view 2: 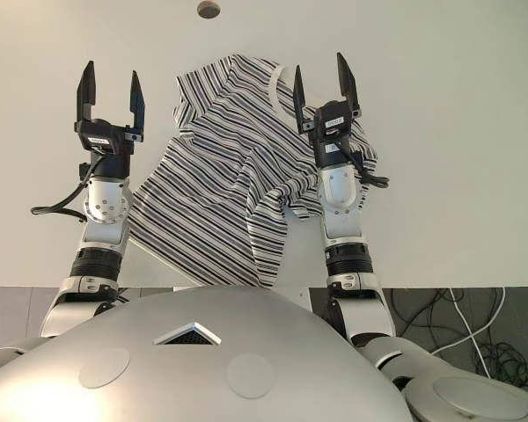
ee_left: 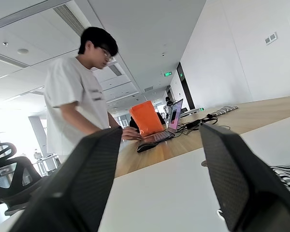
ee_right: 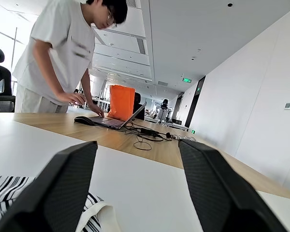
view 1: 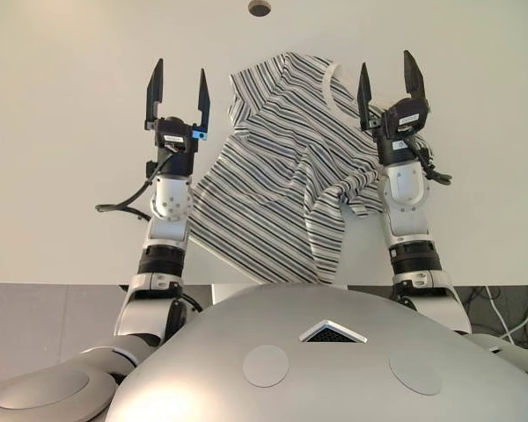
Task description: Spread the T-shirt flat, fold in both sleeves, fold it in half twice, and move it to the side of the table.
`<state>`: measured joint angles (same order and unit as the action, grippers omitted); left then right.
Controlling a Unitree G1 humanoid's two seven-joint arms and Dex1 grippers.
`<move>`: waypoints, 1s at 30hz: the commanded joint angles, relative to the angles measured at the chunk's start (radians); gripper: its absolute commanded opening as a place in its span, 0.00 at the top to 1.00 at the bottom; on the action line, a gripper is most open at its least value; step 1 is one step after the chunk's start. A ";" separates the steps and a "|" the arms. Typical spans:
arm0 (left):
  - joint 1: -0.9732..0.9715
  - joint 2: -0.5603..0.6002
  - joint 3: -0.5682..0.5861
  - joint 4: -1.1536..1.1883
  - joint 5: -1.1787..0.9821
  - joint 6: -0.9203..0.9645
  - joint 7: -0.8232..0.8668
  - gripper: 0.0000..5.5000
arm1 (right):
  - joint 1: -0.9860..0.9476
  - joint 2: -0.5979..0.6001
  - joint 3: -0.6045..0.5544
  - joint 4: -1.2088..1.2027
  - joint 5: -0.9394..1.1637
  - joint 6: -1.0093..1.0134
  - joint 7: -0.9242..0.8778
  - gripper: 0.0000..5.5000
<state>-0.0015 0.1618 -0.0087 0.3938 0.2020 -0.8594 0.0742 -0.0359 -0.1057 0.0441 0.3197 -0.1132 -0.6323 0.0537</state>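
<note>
Garment: The black-and-white striped cotton T-shirt [view 1: 273,176] was found rumpled on the white table [view 1: 62,132]. Its white ribbed collar [view 1: 327,83] lay toward the far side and its hem toward the near edge. A flap of cloth was turned over on its right part, and creases ran across the middle.
Left arm: The left hand [view 1: 179,88] was held over bare table just left of the shirt's left edge, with its two black fingers spread apart and nothing between them.
Right arm: The right hand [view 1: 387,79] was held at the shirt's right shoulder, just right of the collar, with its fingers likewise apart and empty. Whether it touched the cloth could not be told.
Step in hand: The first step, spreading the shirt flat, was judged to be under way and unfinished. No sleeve had been folded in, and no half-fold had been made.
Next move: Each hand would need to be lowered onto an outer edge of the cloth and closed on a single layer, so that the shirt could be drawn outward. The turned-over flap on the right would need to be opened out before any sleeve fold was tried.
</note>
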 commanded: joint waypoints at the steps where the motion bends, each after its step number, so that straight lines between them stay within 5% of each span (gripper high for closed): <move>1: -0.006 0.009 -0.009 0.012 0.010 0.005 -0.011 0.47 | 0.004 0.002 0.002 -0.008 0.008 0.004 0.002 0.43; 30: -0.029 0.019 -0.043 0.030 0.046 0.027 -0.026 0.47 | -0.004 0.001 0.016 -0.010 -0.002 0.008 0.003 0.43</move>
<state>-0.0158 0.1712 -0.0469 0.4233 0.2404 -0.8532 0.0546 -0.0337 -0.1053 0.0591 0.3197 -0.1180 -0.6322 0.0552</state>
